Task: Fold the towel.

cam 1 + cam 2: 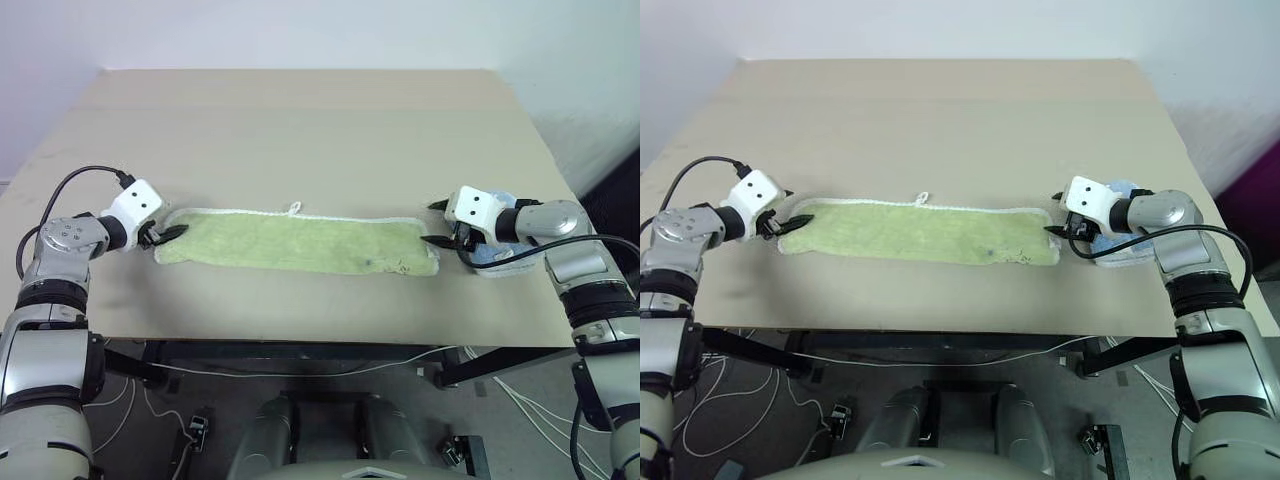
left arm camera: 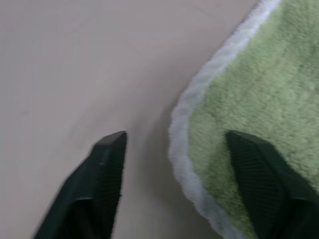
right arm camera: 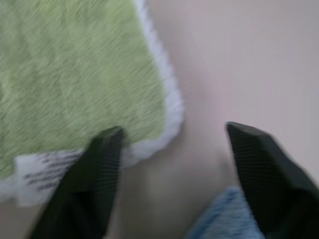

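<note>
The light yellow-green towel (image 1: pixel 295 242) lies flat and stretched out lengthwise across the near part of the table, its small white loop (image 1: pixel 294 208) on the far edge. My left gripper (image 1: pixel 170 235) is at the towel's left end, open; in the left wrist view its fingers (image 2: pixel 112 164) straddle the white stitched edge of the towel (image 2: pixel 259 79). My right gripper (image 1: pixel 437 223) is at the towel's right end, also open. In the right wrist view the towel's corner (image 3: pixel 75 74) with a white label (image 3: pixel 47 167) lies by one finger (image 3: pixel 99 169).
A smaller light blue towel (image 1: pixel 495 262) lies under my right hand, just right of the green one. The beige table (image 1: pixel 300 120) stretches bare behind the towel. Its front edge runs close below the towel, with cables on the floor beyond.
</note>
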Controlling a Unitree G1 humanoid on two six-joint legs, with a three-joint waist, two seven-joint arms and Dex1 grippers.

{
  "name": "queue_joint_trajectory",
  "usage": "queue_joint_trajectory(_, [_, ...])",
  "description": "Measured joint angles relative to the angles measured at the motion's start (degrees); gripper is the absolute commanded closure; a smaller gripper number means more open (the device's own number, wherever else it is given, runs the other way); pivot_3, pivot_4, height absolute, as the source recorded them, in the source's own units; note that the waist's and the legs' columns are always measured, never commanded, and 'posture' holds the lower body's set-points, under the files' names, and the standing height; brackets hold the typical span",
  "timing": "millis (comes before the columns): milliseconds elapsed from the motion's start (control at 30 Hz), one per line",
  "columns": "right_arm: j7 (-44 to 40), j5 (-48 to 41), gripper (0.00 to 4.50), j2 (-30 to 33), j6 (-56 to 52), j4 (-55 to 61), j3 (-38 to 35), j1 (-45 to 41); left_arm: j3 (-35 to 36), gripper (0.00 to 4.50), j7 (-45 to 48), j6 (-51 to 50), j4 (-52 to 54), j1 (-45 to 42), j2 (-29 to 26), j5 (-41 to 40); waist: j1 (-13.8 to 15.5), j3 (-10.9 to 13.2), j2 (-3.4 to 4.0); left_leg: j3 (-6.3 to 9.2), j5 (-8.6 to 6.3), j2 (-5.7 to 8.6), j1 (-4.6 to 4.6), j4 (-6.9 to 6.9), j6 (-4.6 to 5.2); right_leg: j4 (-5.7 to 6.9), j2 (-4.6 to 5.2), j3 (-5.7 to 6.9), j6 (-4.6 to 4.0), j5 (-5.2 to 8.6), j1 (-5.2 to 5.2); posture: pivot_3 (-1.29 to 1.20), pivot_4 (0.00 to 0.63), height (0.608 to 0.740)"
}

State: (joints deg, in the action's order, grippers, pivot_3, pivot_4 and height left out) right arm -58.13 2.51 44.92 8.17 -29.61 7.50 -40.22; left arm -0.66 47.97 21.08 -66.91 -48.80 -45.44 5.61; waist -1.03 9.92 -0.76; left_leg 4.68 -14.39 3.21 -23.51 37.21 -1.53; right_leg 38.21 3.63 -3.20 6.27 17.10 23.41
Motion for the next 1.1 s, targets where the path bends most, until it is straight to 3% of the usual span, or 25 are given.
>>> queue_joint_trajectory(100, [2.7,-3.7,0.01,1.0,-4.8,8.8,-5.9,3.0,3.8,0.01,0.5,-2.8,0.4,-0.4,0.0,-3.5,0.1,0.0,-0.01,0.04,0.00,-0.01,-0.05,0.02,0.00,-0.01,0.00,0.02,0.00,0.00,0.02,0.00,0.150,0.740])
queue_joint_trajectory(200, [4.2,-13.6,0.01,1.1,-17.8,24.5,-14.4,12.2,7.5,0.01,0.2,-4.1,2.7,1.3,-1.1,-7.0,0.3,0.0,-0.04,0.13,0.00,-0.02,-0.11,0.02,0.00,-0.03,0.04,0.06,0.00,0.00,0.00,0.00,0.150,0.740])
queue_joint_trajectory(367, [13.7,-39.1,0.01,-6.0,-47.3,48.6,-27.0,29.8,11.4,0.01,1.7,-4.7,8.8,7.4,-1.8,-11.2,0.2,-0.1,-0.08,0.16,0.00,-0.07,-0.05,0.02,0.00,0.02,0.11,0.01,-0.01,-0.01,-0.05,0.00,0.150,0.740])
queue_joint_trajectory(533, [32.8,-65.6,0.01,-15.9,-65.8,55.1,-32.3,38.2,13.1,0.01,9.2,-9.2,20.5,11.6,0.1,-18.0,0.4,-0.1,-0.10,0.15,-0.01,-0.05,0.01,0.00,0.00,-0.04,0.18,0.01,-0.02,-0.01,-0.14,0.00,0.150,0.740])
queue_joint_trajectory(700, [51.2,-85.2,0.01,-19.7,-68.6,53.6,-34.5,44.9,10.4,0.01,16.8,-13.4,31.7,17.6,1.0,-20.2,0.2,-0.1,-0.07,0.13,-0.01,-0.06,0.06,-0.09,0.01,-0.06,0.19,-0.02,-0.02,-0.01,-0.14,0.00,0.150,0.740])
queue_joint_trajectory(867, [66.3,-99.2,0.01,-20.4,-64.7,52.8,-31.3,48.5,7.7,0.01,20.6,-16.0,38.8,20.0,3.0,-20.6,0.0,-0.1,-0.08,0.13,-0.01,-0.08,0.07,-0.07,0.01,-0.06,0.16,-0.03,-0.02,-0.01,-0.15,0.00,0.150,0.740])
queue_joint_trajectory(1100, [80.8,-106.4,0.01,-24.1,-55.7,48.1,-24.5,42.5,4.8,0.01,22.3,-19.2,45.9,21.5,4.8,-21.3,-0.1,-0.1,-0.08,0.11,-0.01,-0.09,0.08,-0.06,0.01,-0.06,0.09,-0.04,-0.02,-0.01,-0.15,0.00,0.150,0.740])
